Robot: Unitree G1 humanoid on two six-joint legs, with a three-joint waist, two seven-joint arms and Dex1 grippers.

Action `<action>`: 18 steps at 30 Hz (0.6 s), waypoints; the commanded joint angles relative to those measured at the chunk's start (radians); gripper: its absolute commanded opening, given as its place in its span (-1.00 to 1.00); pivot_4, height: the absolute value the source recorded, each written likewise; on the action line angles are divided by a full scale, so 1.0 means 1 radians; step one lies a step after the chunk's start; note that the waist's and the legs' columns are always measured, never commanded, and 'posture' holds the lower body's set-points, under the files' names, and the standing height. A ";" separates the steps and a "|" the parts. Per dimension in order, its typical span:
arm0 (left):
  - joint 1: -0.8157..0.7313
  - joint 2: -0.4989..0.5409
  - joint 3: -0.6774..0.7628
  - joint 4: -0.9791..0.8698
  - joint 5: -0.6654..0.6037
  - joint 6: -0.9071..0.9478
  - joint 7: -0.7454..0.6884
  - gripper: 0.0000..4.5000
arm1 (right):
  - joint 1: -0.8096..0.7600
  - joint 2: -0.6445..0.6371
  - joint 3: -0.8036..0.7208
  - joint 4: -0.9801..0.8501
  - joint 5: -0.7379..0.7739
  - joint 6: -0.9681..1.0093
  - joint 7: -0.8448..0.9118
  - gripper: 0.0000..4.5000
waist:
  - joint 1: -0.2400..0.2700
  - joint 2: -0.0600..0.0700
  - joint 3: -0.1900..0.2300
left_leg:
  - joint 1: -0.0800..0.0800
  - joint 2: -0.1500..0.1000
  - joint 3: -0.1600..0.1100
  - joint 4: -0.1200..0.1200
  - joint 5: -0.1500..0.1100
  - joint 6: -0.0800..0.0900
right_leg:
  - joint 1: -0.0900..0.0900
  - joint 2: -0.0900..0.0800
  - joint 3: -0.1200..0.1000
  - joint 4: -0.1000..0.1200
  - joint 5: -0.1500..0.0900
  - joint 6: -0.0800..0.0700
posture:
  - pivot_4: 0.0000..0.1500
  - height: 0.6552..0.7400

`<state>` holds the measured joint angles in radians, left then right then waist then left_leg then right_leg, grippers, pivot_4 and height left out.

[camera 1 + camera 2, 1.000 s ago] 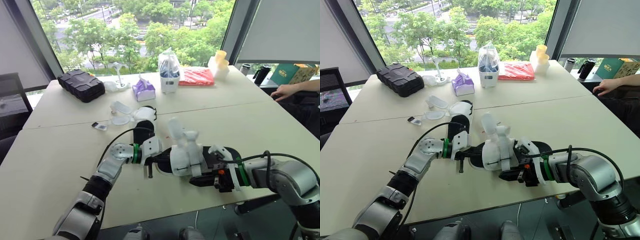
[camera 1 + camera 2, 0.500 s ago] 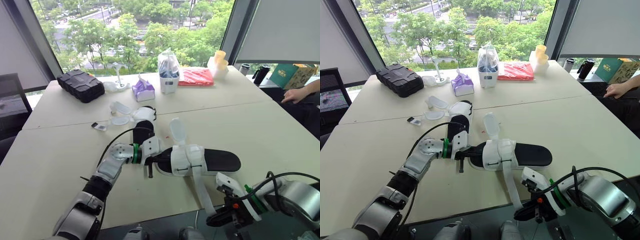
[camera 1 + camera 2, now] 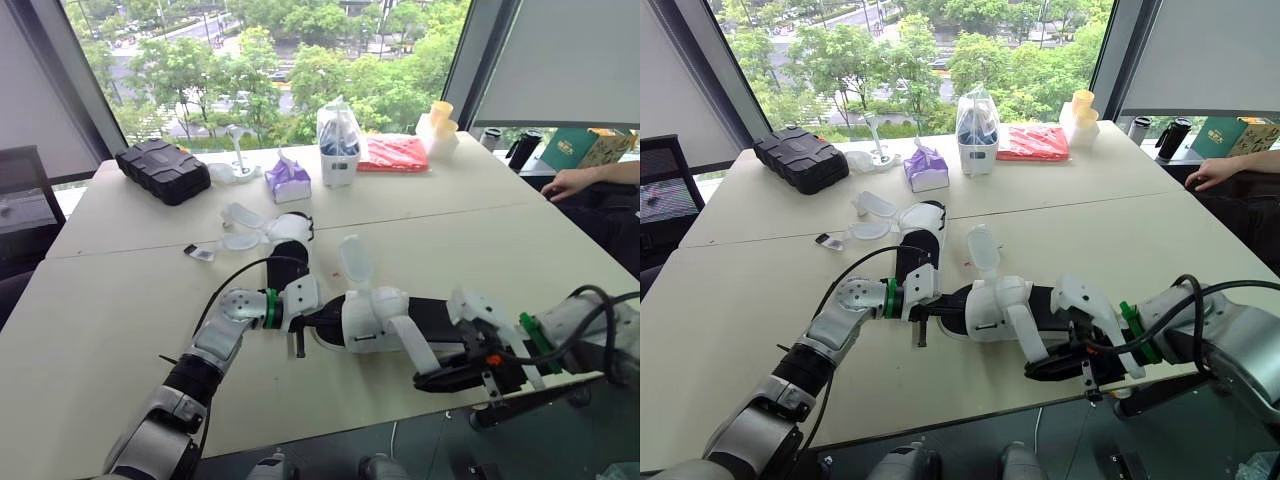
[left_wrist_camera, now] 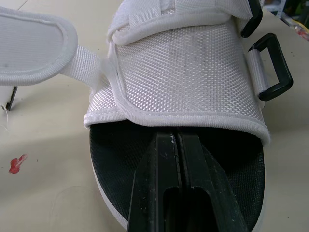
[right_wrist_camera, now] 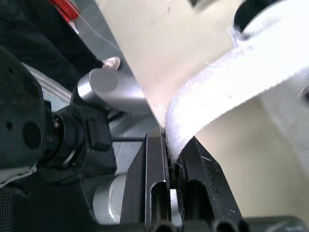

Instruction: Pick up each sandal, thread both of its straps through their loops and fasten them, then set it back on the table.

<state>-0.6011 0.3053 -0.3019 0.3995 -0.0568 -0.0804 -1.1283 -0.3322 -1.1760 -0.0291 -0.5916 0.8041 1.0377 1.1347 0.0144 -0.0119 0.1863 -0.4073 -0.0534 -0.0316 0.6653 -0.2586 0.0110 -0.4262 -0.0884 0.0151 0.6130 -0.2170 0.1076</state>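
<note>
We note the following around the grippers. Beyond the left gripper point(image 4: 175, 137) lies a second sandal point(image 3: 288, 238), with loose white pieces point(image 3: 241, 215) just past it. Farther off in the same direction stand a black case point(image 3: 160, 170), a purple tissue pack point(image 3: 287, 182), a clear bag point(image 3: 338, 135), a red packet point(image 3: 393, 153) and stacked cups point(image 3: 438, 125). Well beyond the right gripper point(image 3: 425, 379), a person's hand point(image 3: 570, 183) rests at the table edge. The sandal point(image 3: 375, 318) lies flat between the two grippers. Its long axis runs from one gripper to the other, and the end with the white upper faces the left gripper. The left fingers are pressed together and lie over the black footbed, with their tips at the edge of the upper. We see two black loops point(image 4: 270, 67) on the side of the upper. One padded flap point(image 3: 353, 262) stands up on the far side of the sandal. The long strap point(image 3: 408, 343) slants from the upper to the right gripper, which pinches its free end at the near table edge. The table point(image 3: 120, 300) is beige, with a seam beyond the sandal. Large windows behind it show trees.
</note>
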 commanded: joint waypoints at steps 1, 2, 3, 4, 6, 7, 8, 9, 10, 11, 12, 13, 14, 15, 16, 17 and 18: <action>-0.002 -0.005 -0.019 0.011 0.014 -0.009 -0.001 -1.00 | -0.103 0.021 0.015 0.079 -0.006 0.002 -0.007 -0.85 | 0.000 0.000 0.000 | 0.000 0.000 0.000 0.000 0.000 0.000 | 0.000 0.000 0.000 0.000 0.000 0.000 | 1.00 1.00; -0.004 -0.007 -0.019 0.014 0.015 -0.010 -0.001 -1.00 | -0.129 0.033 0.041 0.106 -0.025 -0.005 -0.007 -0.69 | 0.000 0.000 0.000 | 0.000 0.000 0.000 0.000 0.000 0.000 | 0.000 0.000 0.000 0.000 0.000 0.000 | 1.00 1.00; -0.006 -0.009 -0.019 0.016 0.016 -0.011 -0.001 -1.00 | -0.154 0.048 0.064 0.135 -0.037 -0.005 -0.007 -0.53 | 0.000 0.000 0.000 | 0.000 0.000 0.000 0.000 0.000 0.000 | 0.000 0.000 0.000 0.000 0.000 0.000 | 1.00 1.00; -0.008 -0.010 -0.018 0.019 0.015 -0.013 -0.001 -1.00 | -0.181 0.069 0.093 0.175 -0.053 -0.006 -0.008 -0.33 | 0.000 0.000 0.000 | 0.000 0.000 0.000 0.000 0.000 0.000 | 0.000 0.000 0.000 0.000 0.000 0.000 | 1.00 1.00; -0.013 -0.012 -0.017 0.025 0.015 -0.016 -0.001 -1.00 | -0.215 0.098 0.130 0.231 -0.077 -0.006 -0.007 0.14 | 0.001 0.000 0.000 | 0.000 0.000 0.000 0.000 0.000 0.000 | 0.000 -0.001 0.000 0.000 0.000 0.000 | 1.00 1.00; -0.015 -0.011 -0.015 0.028 0.015 -0.018 -0.001 -1.00 | -0.237 0.123 0.140 0.270 -0.079 0.003 -0.009 0.35 | 0.001 0.000 0.000 | 0.000 0.000 0.000 0.000 0.000 0.000 | 0.000 -0.001 0.000 0.000 0.000 0.000 | 1.00 1.00; -0.016 -0.010 -0.013 0.030 0.015 -0.018 0.000 -1.00 | -0.260 0.150 0.144 0.307 -0.079 0.018 -0.017 0.56 | 0.000 0.000 0.000 | 0.000 0.000 0.000 0.000 0.000 0.000 | 0.000 -0.001 0.000 0.000 0.000 0.000 | 1.00 1.00; -0.017 -0.009 -0.011 0.031 0.015 -0.019 0.001 -1.00 | -0.284 0.179 0.146 0.345 -0.079 0.034 -0.030 0.81 | 0.000 0.000 0.000 | 0.000 0.000 0.000 0.000 0.000 0.000 | 0.000 -0.001 0.000 0.000 0.000 0.000 | 1.00 1.00; -0.016 -0.008 -0.010 0.031 0.015 -0.020 0.001 -1.00 | -0.307 0.208 0.143 0.379 -0.077 0.049 -0.042 0.99 | -0.001 0.000 0.000 | 0.000 0.000 0.000 0.000 0.000 0.000 | 0.000 -0.001 0.001 0.000 0.000 0.000 | 1.00 1.00; -0.016 -0.007 -0.010 0.030 0.015 -0.020 0.001 -1.00 | -0.322 0.225 0.142 0.400 -0.077 0.059 -0.049 0.99 | -0.001 0.000 0.000 | 0.000 0.000 0.000 0.000 0.000 0.000 | 0.000 -0.001 0.001 0.000 0.000 0.000 | 1.00 1.00; -0.016 -0.006 -0.010 0.030 0.015 -0.020 0.001 -1.00 | -0.332 0.236 0.141 0.412 -0.078 0.065 -0.052 0.99 | 0.000 0.000 0.000 | 0.000 0.000 0.000 0.000 0.000 0.000 | -0.001 -0.001 0.001 0.000 0.000 0.000 | 1.00 1.00; -0.015 -0.006 -0.009 0.029 0.015 -0.019 0.002 -1.00 | -0.348 0.256 0.138 0.438 -0.083 0.068 -0.065 0.99 | 0.000 0.000 0.000 | 0.000 0.000 0.000 0.000 0.000 0.000 | -0.001 -0.001 0.001 0.000 0.000 0.000 | 1.00 1.00; -0.014 -0.005 -0.008 0.026 0.015 -0.018 0.002 -1.00 | -0.371 0.282 0.131 0.474 -0.088 0.080 -0.086 0.99 | -0.001 0.000 0.000 | -0.001 0.000 0.000 0.000 0.000 0.000 | -0.001 -0.001 0.001 0.000 0.000 0.000 | 1.00 1.00; -0.013 -0.004 -0.008 0.025 0.015 -0.017 0.003 -1.00 | -0.388 0.302 0.127 0.501 -0.092 0.089 -0.102 0.99 | -0.001 0.000 0.000 | -0.001 0.000 0.000 0.000 0.000 0.000 | -0.001 -0.001 0.001 0.000 0.000 0.000 | 1.00 1.00; -0.011 -0.003 -0.008 0.022 0.015 -0.016 0.003 -1.00 | -0.411 0.322 0.120 0.533 -0.090 0.100 -0.113 0.99 | -0.001 0.000 0.000 | -0.001 0.000 0.000 0.000 0.000 0.000 | -0.001 -0.001 0.001 0.000 0.000 0.000 | 1.00 1.00; -0.010 -0.003 -0.008 0.021 0.014 -0.015 0.004 -1.00 | -0.425 0.334 0.116 0.551 -0.089 0.108 -0.118 0.99 | -0.001 0.000 0.000 | -0.001 0.000 0.000 0.000 0.000 0.000 | -0.001 -0.001 0.002 0.000 0.001 -0.001 | 1.00 1.00; -0.009 -0.001 -0.007 0.018 0.014 -0.014 0.005 -1.00 | -0.439 0.345 0.113 0.570 -0.089 0.114 -0.120 0.99 | -0.001 0.000 0.000 | -0.001 0.000 0.000 0.000 0.000 0.000 | -0.001 -0.001 0.002 0.000 0.001 -0.001 | 1.00 1.00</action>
<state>-0.6145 0.2961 -0.3013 0.4222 -0.0540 -0.0972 -1.1279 -0.7364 -0.8327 0.1262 -0.0320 0.7112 1.1440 1.0222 0.0134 -0.0115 0.1861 -0.4079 -0.0535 -0.0319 0.6649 -0.2586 0.0109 -0.4275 -0.0897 0.0167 0.6132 -0.2163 0.1068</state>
